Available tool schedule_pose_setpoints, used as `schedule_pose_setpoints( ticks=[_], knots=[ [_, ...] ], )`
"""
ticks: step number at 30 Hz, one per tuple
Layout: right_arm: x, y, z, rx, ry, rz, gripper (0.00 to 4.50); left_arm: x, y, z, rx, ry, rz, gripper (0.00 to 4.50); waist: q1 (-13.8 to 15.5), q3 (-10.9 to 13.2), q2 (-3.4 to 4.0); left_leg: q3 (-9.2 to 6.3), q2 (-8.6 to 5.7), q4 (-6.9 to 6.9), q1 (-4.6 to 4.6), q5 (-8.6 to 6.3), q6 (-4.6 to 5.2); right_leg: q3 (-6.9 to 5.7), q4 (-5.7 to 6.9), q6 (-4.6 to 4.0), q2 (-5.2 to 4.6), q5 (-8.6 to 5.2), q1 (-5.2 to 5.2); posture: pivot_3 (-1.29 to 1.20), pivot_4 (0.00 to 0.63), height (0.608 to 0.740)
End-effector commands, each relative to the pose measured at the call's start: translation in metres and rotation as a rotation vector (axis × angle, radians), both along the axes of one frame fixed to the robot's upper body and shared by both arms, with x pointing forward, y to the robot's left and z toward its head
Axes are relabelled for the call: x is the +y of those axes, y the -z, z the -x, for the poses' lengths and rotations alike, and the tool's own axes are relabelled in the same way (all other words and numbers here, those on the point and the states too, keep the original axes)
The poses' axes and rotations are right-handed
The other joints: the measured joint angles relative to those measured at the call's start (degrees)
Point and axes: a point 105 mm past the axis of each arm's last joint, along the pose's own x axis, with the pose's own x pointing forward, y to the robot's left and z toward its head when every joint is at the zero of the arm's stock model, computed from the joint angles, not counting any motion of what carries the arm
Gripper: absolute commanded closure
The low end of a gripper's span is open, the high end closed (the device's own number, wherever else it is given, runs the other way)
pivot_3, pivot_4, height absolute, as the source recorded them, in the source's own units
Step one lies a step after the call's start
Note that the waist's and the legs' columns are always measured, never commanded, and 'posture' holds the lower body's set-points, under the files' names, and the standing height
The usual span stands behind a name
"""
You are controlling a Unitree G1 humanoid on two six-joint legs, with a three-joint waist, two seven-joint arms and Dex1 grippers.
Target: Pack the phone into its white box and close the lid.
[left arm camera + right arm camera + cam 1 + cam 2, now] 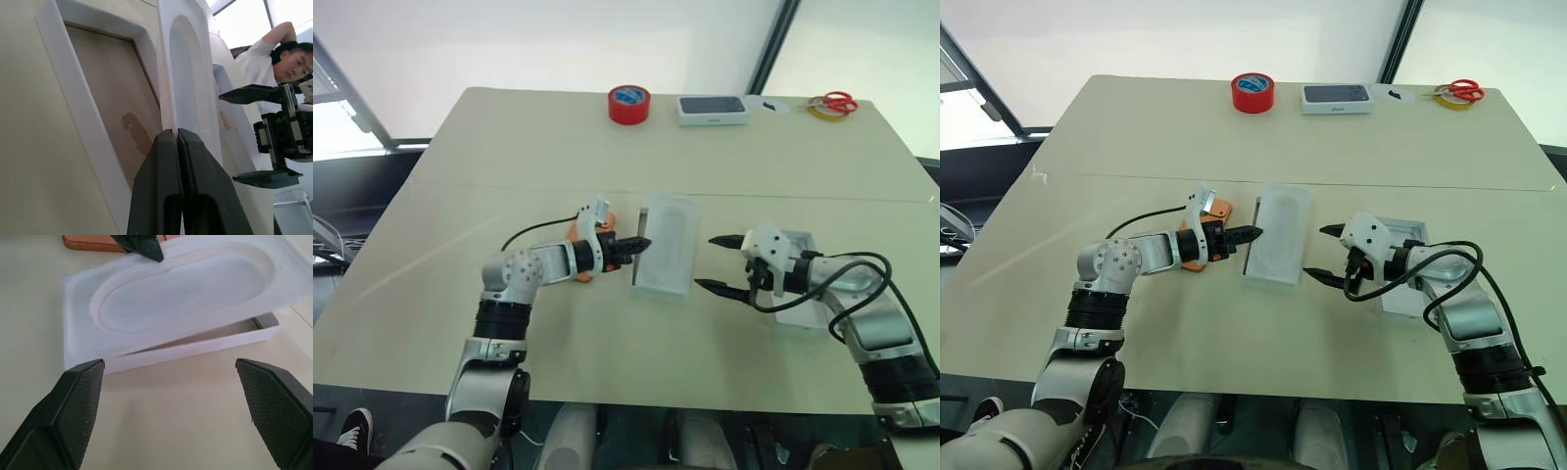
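Pinching the white moulded insert (pixel 666 245) above the shallow white cardboard box (pixel 93 117), the closed left pincer (pixel 641 244) could lose its edge-only grip (right pincer (pixel 717 262) gapes empty).

Matt white cardboard box (pixel 195 345), brownish papery floor, seemingly moulded-pulp insert (pixel 181 289), textured pincer pads (pixel 78 406)

A red tape roll (pixel 628 104), a white box with a dark phone picture (pixel 712 110), and red-handled scissors (pixel 838 102) line the table's (pixel 509 147) far edge.

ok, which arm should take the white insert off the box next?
Left. The left gripper has its jaws shut on the edge of the insert, tilted over the white box. The right gripper hangs open beside it, touching nothing.
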Motion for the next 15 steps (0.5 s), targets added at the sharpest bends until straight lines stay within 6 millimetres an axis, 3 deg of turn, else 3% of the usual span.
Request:
schedule_pose_setpoints(
  ticks=[1,6,9,15],
  knots=[
    [-0.005,-0.011,0.001,-0.053,0.017,-0.025,0.03,0.002,-0.005,-0.002,-0.038,-0.009,-0.003,4.50,0.0,0.0,0.00,0.00,0.00,0.00,0.00,0.00,0.00,0.00,0.00,0.00,0.00,0.00,0.00,0.00,0.150,0.740],
    [-0.007,-0.008,0.000,-0.054,0.026,-0.024,0.03,0.006,-0.003,-0.003,-0.039,-0.020,-0.011,4.50,0.0,0.0,0.00,0.00,0.00,0.04,0.00,0.01,0.00,0.00,0.01,-0.01,0.00,0.01,0.01,0.00,0.150,0.740],
    [-0.006,-0.009,-0.003,-0.062,0.026,-0.026,0.00,0.006,-0.005,-0.003,-0.032,-0.018,0.001,3.68,0.0,0.0,0.00,0.00,0.01,0.04,0.00,0.01,0.01,0.00,0.00,-0.01,0.00,0.01,0.00,0.00,0.150,0.740],
    [-0.003,-0.010,-0.005,-0.071,0.017,-0.033,0.00,0.012,-0.014,-0.004,-0.056,-0.031,-0.003,0.79,0.0,0.0,0.01,0.00,0.01,0.05,0.02,0.01,0.01,0.00,0.02,-0.01,0.00,0.01,0.03,0.00,0.150,0.740]
  ],
)
